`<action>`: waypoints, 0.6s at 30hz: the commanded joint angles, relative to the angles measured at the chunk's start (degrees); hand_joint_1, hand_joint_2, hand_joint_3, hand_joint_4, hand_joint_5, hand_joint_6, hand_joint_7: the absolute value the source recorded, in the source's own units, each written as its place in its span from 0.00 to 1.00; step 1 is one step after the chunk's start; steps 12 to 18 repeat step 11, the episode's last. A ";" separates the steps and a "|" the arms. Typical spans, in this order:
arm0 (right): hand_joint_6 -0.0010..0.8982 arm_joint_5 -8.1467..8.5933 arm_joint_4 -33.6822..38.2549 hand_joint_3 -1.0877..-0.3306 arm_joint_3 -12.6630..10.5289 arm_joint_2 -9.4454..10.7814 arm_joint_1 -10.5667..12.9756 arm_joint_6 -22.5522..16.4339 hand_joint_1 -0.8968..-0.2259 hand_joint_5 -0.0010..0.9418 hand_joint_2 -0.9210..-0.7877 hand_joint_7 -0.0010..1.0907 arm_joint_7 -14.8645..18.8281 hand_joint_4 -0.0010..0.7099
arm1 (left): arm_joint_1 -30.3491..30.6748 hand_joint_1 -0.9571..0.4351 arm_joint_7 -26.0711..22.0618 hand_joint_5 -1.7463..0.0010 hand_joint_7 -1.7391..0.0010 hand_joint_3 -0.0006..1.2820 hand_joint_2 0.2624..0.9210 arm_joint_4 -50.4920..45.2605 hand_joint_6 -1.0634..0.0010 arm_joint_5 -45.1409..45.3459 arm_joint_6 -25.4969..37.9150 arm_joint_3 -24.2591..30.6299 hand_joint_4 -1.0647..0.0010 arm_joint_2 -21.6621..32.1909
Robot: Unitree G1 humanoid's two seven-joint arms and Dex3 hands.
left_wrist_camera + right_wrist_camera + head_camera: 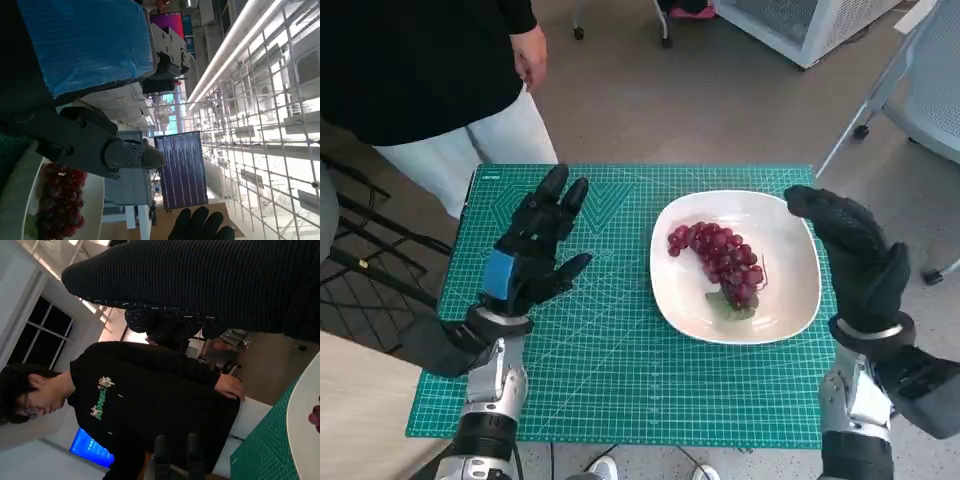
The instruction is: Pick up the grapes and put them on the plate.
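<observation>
A bunch of dark red grapes (720, 260) with a green leaf lies in the middle of the white plate (790, 290) on the right half of the green mat. My left hand (535, 250) hovers open over the mat to the left of the plate, fingers spread and holding nothing. My gloved right hand (850, 250) is raised at the plate's right rim, fingers apart and empty. In the left wrist view the grapes (60, 200) sit on the plate (15, 200) beyond my black fingers (120, 155). The right wrist view catches the plate's rim (302, 425).
A green cutting mat (610, 350) covers the small table. A person in a black top and white trousers (470, 110) stands at the far left edge, one hand (530, 55) hanging near the mat's corner. An office chair (920, 90) stands at the back right.
</observation>
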 commanded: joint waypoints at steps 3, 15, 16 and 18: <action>0.00 -0.28 2.38 0.60 0.11 1.19 0.09 -0.29 0.55 0.01 0.00 0.34 -0.37 0.26 | 0.36 0.46 -0.11 1.00 0.99 0.19 1.00 -1.24 0.68 -0.37 0.35 -0.18 0.76 -0.60; 0.01 -1.35 5.67 0.62 0.88 2.45 -0.64 -1.65 0.54 0.01 0.00 0.33 -0.18 0.27 | 0.26 0.46 -0.29 1.00 0.99 0.19 1.00 -1.78 0.68 -0.46 0.60 -0.40 0.76 -1.07; 0.01 -1.35 5.67 0.62 0.88 2.45 -0.64 -1.65 0.54 0.01 0.00 0.33 -0.18 0.27 | 0.26 0.46 -0.29 1.00 0.99 0.19 1.00 -1.78 0.68 -0.46 0.60 -0.40 0.76 -1.07; 0.01 -1.35 5.67 0.62 0.88 2.45 -0.64 -1.65 0.54 0.01 0.00 0.33 -0.18 0.27 | 0.26 0.46 -0.29 1.00 0.99 0.19 1.00 -1.78 0.68 -0.46 0.60 -0.40 0.76 -1.07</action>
